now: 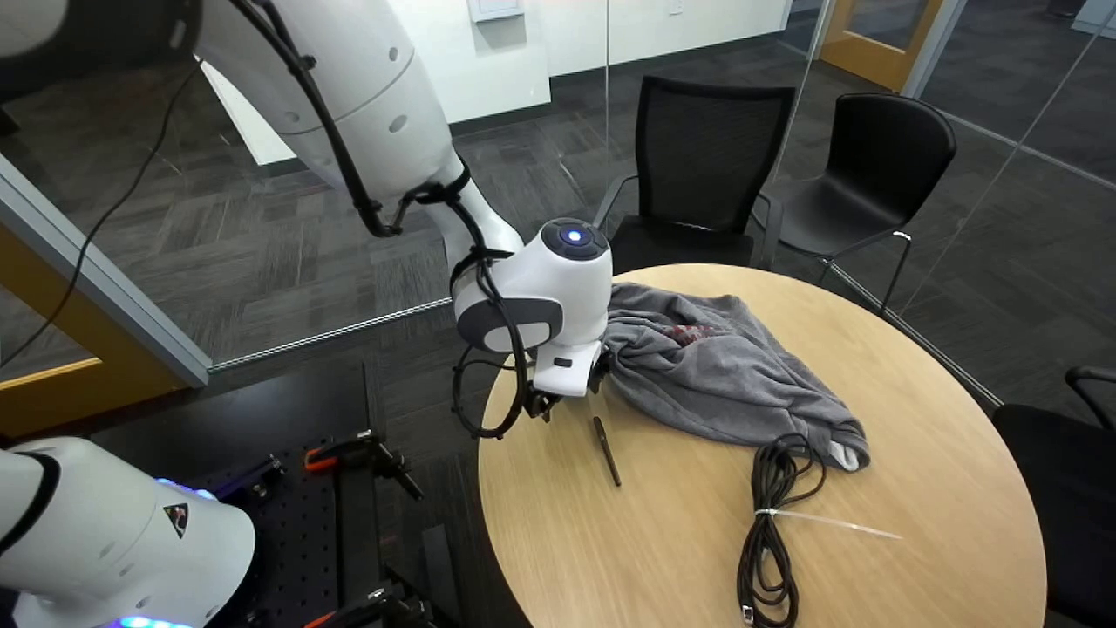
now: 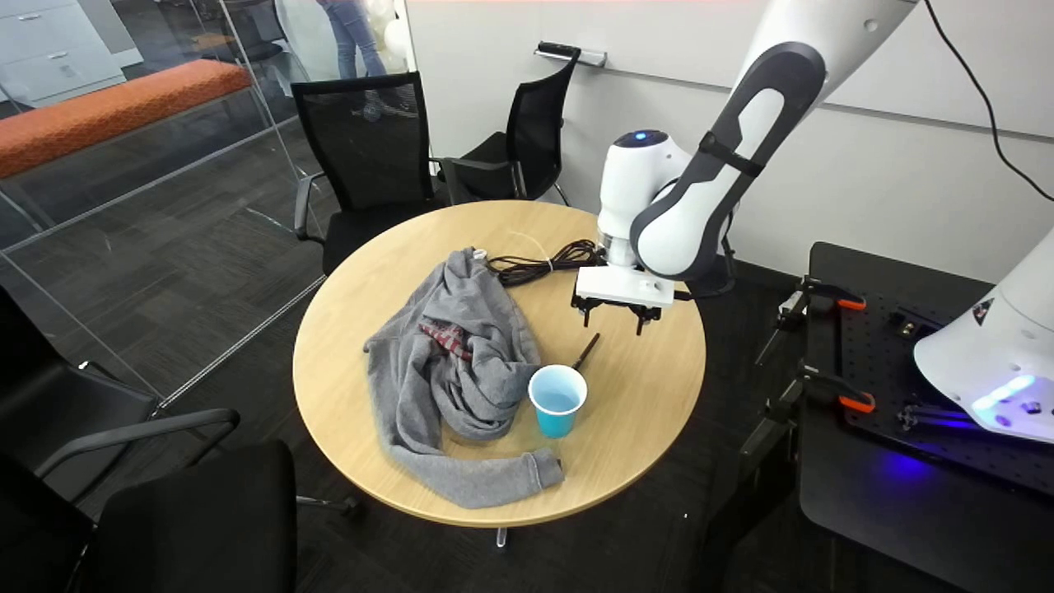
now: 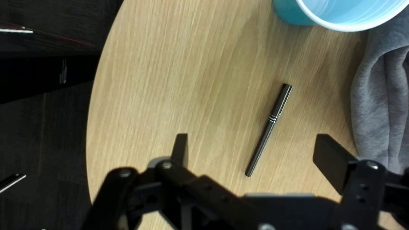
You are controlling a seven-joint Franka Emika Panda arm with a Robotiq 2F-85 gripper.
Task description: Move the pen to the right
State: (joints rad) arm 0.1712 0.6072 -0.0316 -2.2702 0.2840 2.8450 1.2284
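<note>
The round table (image 1: 663, 541) filled much of the scene, its top pale wood. Over it reached the white arm (image 1: 375, 70), bent down at the wrist, black cables strapped along it; its base stood on a black bench (image 2: 873, 494), where clamps (image 2: 856, 402) with orange parts gripped the edge. Black chairs (image 2: 362, 140) stood near the table in both exterior views. The biggest thing on the wood was the grey cloth (image 1: 724, 375), lying rumpled, a red-and-white patch showing among its folds. Near one end of it lay the coiled black cable (image 1: 765, 488), bound with a pale tie (image 1: 837, 523). The gripper (image 3: 252, 143) hung above the table, pointing down, its two dark fingers (image 3: 181, 147) spread wide and holding nothing. The light-blue cup (image 2: 557, 422), white at the rim, stood upright just beside the cloth; whether the two touched could not be told. Thinnest of these was the pen (image 3: 269, 127), lying flat on the wood, apart from the cloth, one end pointing roughly toward the cup. In the wrist view it slanted across the gap between the fingertips, clear of both, black all along but for a few narrow silver bands partway down.
</note>
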